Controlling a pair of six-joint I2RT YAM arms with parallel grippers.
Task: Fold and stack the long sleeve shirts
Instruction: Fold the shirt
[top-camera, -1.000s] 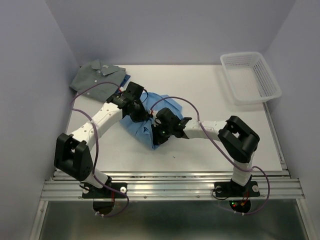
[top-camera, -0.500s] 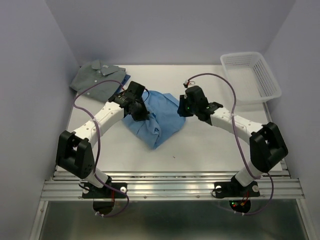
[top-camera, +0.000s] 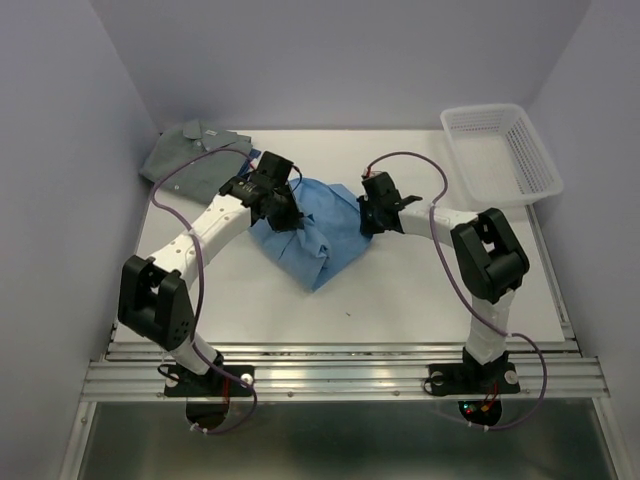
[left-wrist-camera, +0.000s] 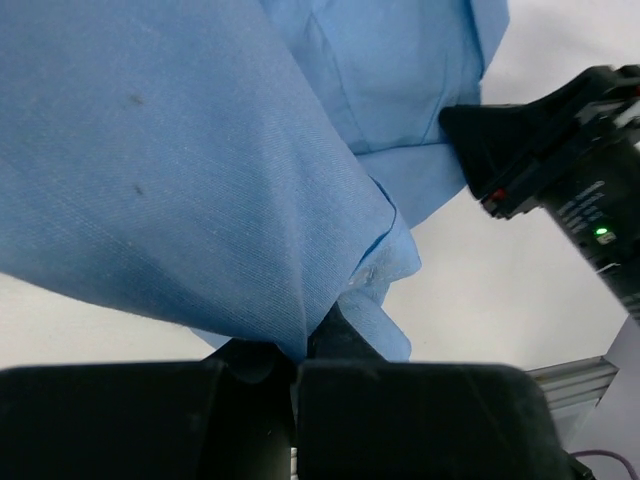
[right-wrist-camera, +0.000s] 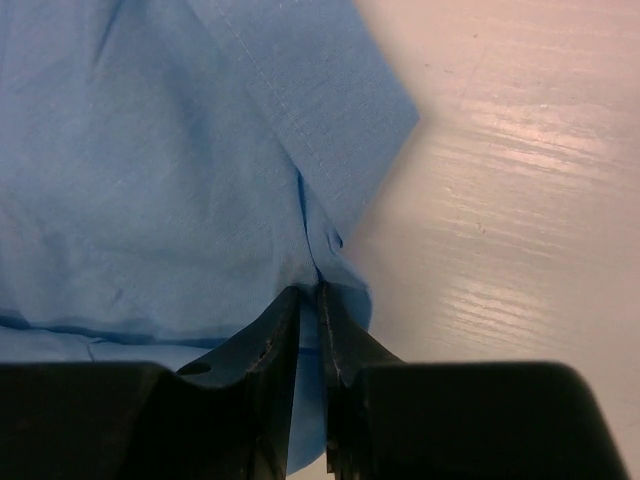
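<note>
Holds the light sky-blue shirt (top-camera: 318, 235) from two sides, with the cloth bunched in a rumpled, roughly diamond-shaped heap in the middle of the table (top-camera: 420, 290), one corner pointing toward the near edge. Pinches the shirt's far left part with the left gripper (top-camera: 281, 207): from the left wrist, jaws closed to a thin slit on a fold of blue fabric, the cloth spreading away from the pinch in one broad smooth sheet. Shows in that same view a seam and a hemmed edge further off, and the black body of the right gripper (top-camera: 371, 217) at the shirt's opposite side. Nips the shirt's far right edge with that right gripper: from the right wrist, jaws all but shut, tips meeting on a small tuck of cloth just below a hemmed flap, with bare pale tabletop to the right. Leaves the grey-green shirt (top-camera: 195, 160) folded flat, collar uppermost, in the far left corner, just beyond the left gripper. Keeps the white mesh basket (top-camera: 500, 150) at the far right corner, well apart from both shirts.
</note>
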